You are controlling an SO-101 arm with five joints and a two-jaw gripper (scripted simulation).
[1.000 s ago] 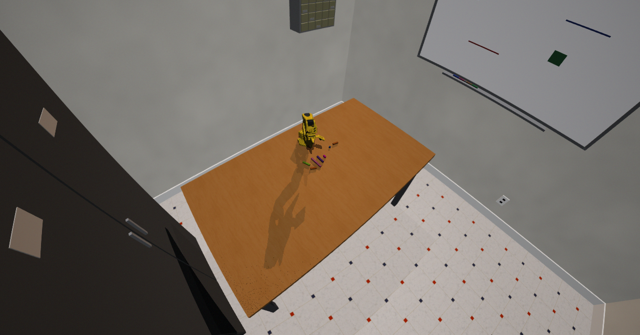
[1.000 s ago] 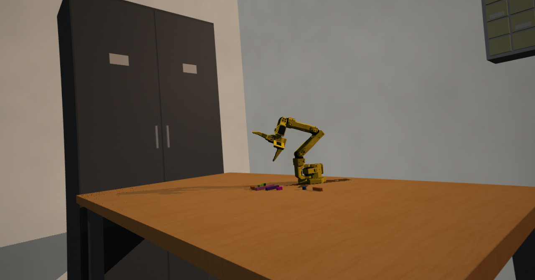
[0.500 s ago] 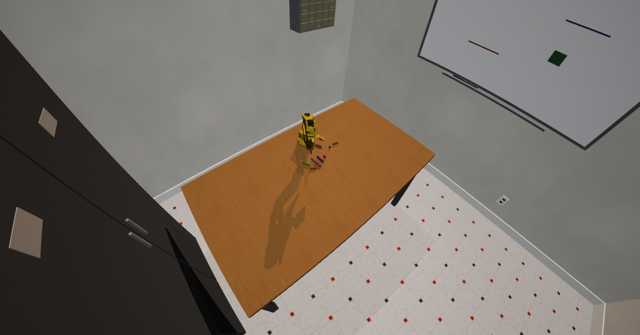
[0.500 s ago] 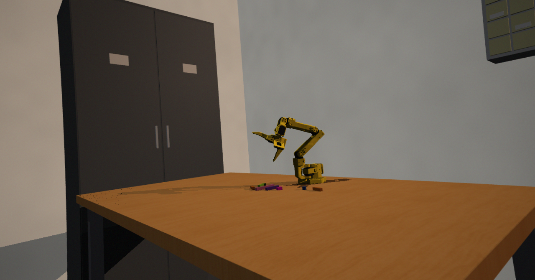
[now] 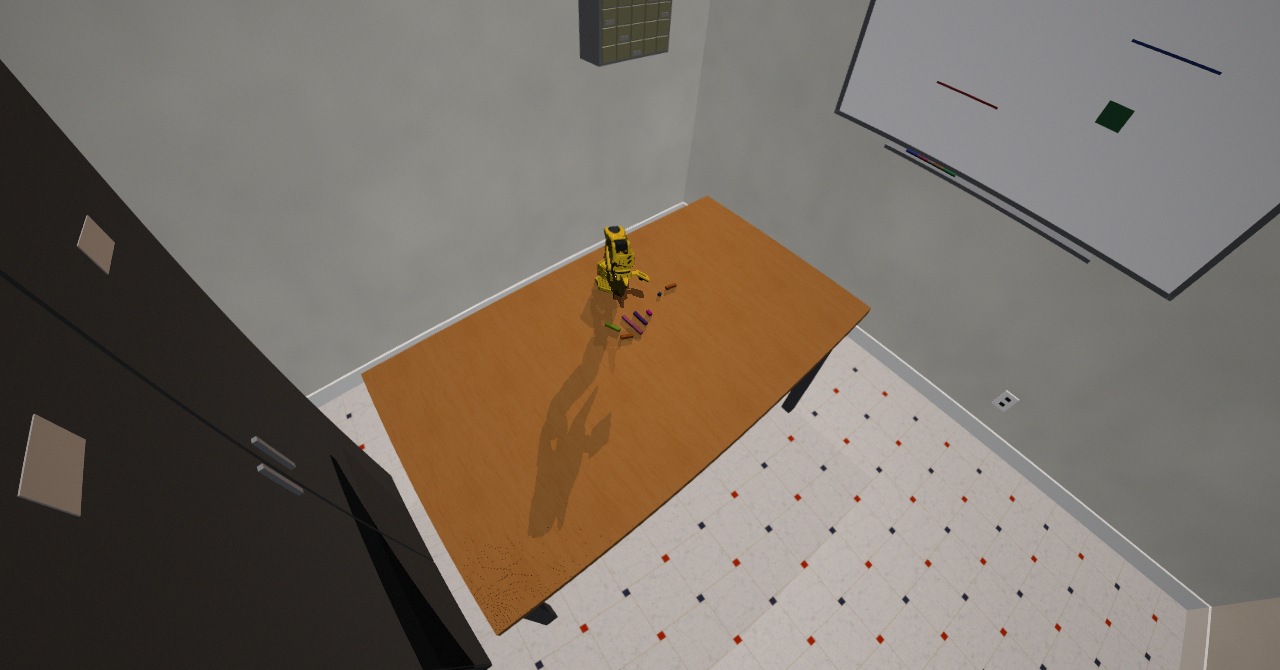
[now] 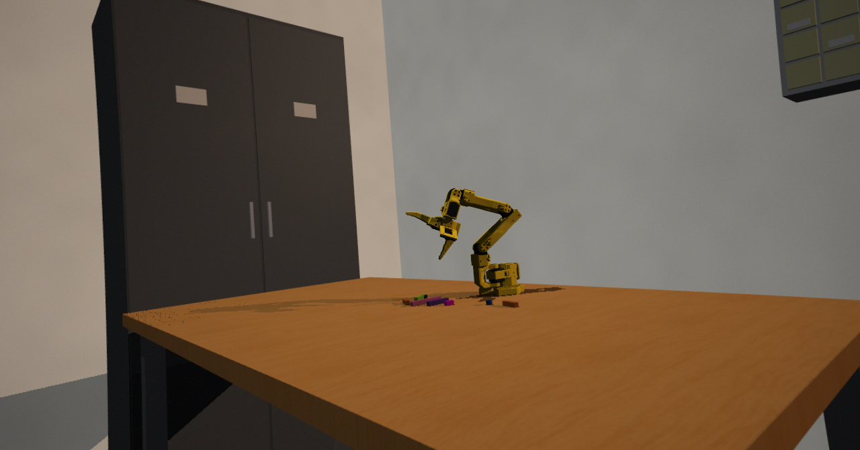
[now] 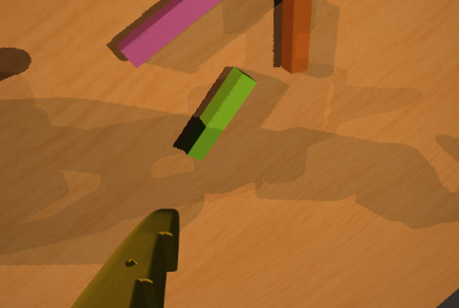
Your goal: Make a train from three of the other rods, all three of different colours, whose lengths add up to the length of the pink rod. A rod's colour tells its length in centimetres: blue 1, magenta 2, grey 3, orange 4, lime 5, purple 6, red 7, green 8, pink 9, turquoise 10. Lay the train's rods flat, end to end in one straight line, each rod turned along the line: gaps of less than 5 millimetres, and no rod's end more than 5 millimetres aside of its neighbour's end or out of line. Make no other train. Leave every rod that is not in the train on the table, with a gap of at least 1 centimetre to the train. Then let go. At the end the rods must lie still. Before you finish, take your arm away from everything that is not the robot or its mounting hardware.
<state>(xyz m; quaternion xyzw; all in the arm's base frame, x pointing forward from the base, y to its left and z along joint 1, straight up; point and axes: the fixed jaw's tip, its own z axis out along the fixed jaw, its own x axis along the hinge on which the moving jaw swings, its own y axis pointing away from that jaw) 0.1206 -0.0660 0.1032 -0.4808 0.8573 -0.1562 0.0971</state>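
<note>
My gripper [image 6: 424, 236] is wide open and empty, held high above the table over the group of rods. In the wrist view one yellow finger [image 7: 121, 296] reaches in from the lower left. Beyond its tip a lime rod [image 7: 220, 112] lies flat. In the top view the lime rod [image 5: 612, 327], the pink rod [image 5: 631, 324] and the purple rod [image 5: 640, 317] lie in front of the arm's base, with a small magenta rod [image 5: 648, 312] beside them.
A tiny blue rod [image 5: 659, 293] and a short orange-brown rod [image 5: 669, 287] lie apart to the right of the arm's base [image 5: 614, 281]. The rods sit near the table's far edge by the wall. A dark cabinet [image 6: 222, 164] stands beyond the table's left end.
</note>
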